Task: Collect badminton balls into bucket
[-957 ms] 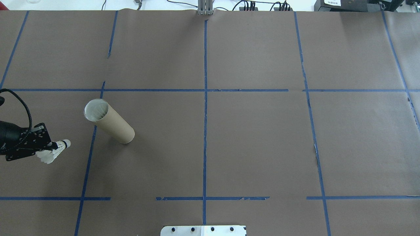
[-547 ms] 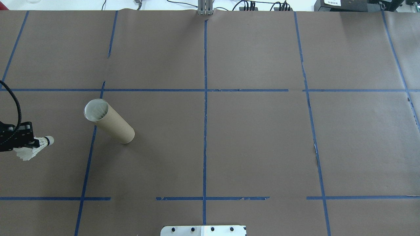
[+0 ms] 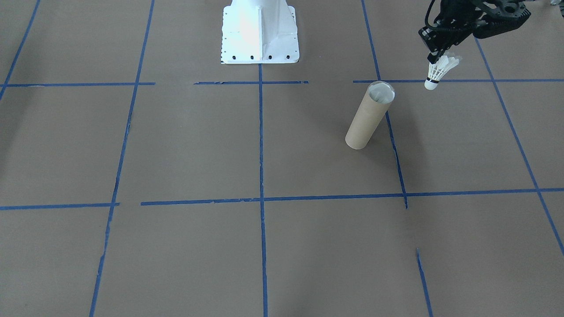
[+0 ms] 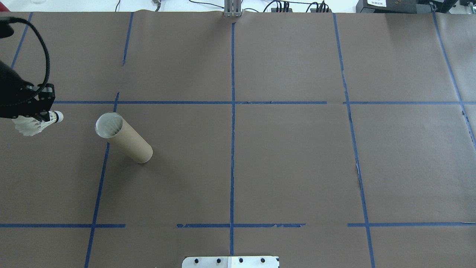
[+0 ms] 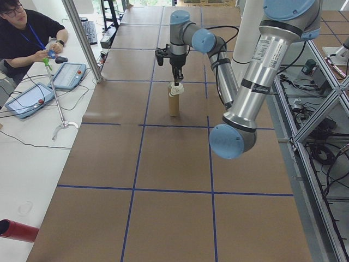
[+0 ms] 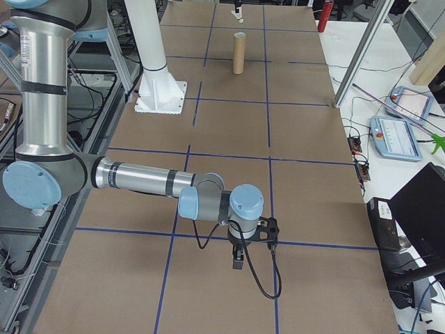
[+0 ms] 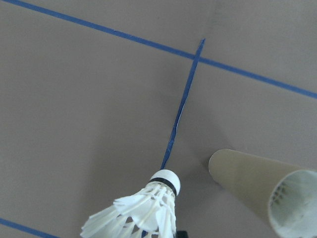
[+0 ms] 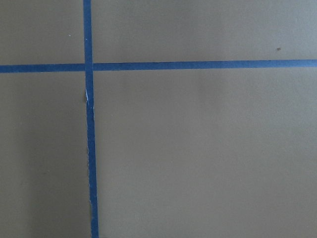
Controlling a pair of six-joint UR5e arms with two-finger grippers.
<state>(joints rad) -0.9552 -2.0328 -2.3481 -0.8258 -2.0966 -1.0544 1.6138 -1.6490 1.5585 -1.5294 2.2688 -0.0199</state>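
Jaws of the left gripper (image 3: 438, 56) pinch a white feathered shuttlecock (image 3: 438, 71), cork tip down.

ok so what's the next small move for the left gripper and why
Probably carry the shuttlecock sideways until it hangs over the cardboard tube. The left gripper holds it by the feathers, cork tip down, but off to the side of the tube's open mouth, which stands upright on the table. Release should wait until the tip is centred above the opening.
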